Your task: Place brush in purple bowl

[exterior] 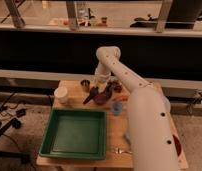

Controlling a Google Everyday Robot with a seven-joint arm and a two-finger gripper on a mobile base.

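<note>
Purple bowl (104, 96) sits near the desk's (74, 86) far edge; gripper (96, 90) over the bowl's back edge, pinching the slanted black brush (89, 97).

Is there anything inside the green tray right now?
No, the green tray shows only its bare floor, while the pincer hangs farther back over the purple bowl's back edge.

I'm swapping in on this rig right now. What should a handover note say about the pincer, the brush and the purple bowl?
Pincer: low over the table's far side, right over the purple bowl's back edge.
Brush: slanting down-left from the pincer, its lower end beyond the bowl's left rim; grip unclear.
Nearby: white cup, green tray, small blue cup.
Done: brush brought to the bowl.
Left: get the brush fully into the bowl, release, withdraw.
</note>
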